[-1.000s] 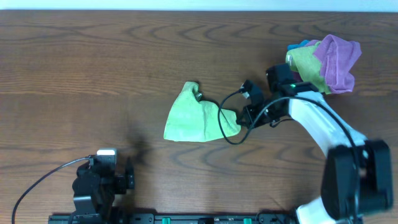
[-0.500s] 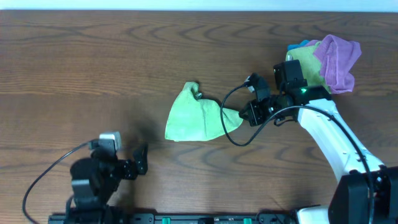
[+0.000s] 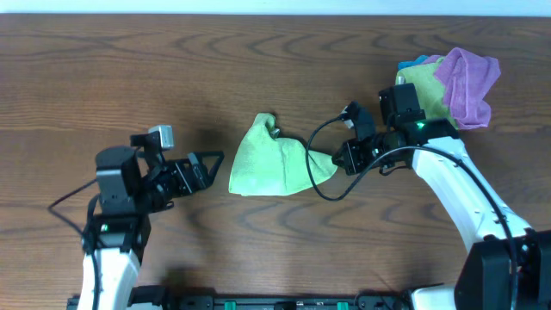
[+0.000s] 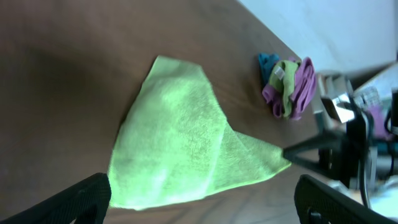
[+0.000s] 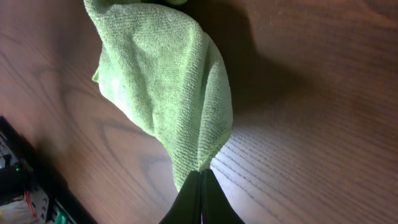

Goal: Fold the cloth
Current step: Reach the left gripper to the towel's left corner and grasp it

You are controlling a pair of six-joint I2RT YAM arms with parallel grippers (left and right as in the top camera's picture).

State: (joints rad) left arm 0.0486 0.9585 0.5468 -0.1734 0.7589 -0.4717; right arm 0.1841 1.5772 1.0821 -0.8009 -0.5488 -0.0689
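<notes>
**Overhead.** The cloth (image 3: 274,161) lies about the middle of the table (image 3: 129,69), halfway between the left and right edges. It is a rumpled wedge, with a narrow tip toward the far edge and a broad base toward the near edge. Its right corner is drawn out to a point, and the right gripper (image 3: 336,160) has its jaws closed on that corner. A black cable (image 3: 320,176) from that arm loops over the cloth's right part. The left gripper (image 3: 212,166) sits just beside the cloth's left edge, apart from it, with its jaws spread wide and nothing in them. A pile (image 3: 448,86) of other cloths sits near the far right corner, well apart from the cloth. It shows purple over olive, with a bit of blue behind.

**Left wrist.** The cloth (image 4: 177,149) fills the middle of the picture, lying on the wood, with a fold ridge running toward its pointed corner. The left gripper (image 4: 202,182) shows one finger in each lower corner of the picture, far apart, holding nothing. At the pointed corner the dark tips of the right gripper (image 4: 291,153) meet on the fabric. The pile (image 4: 287,84) lies beyond, toward the far edge.

**Right wrist.** The right gripper (image 5: 201,177) has its fingers pressed together, with the cloth's corner pinched between the tips. The cloth (image 5: 165,74) widens away from the grip across the wood, and a dark shadow lies on the table beside it.
</notes>
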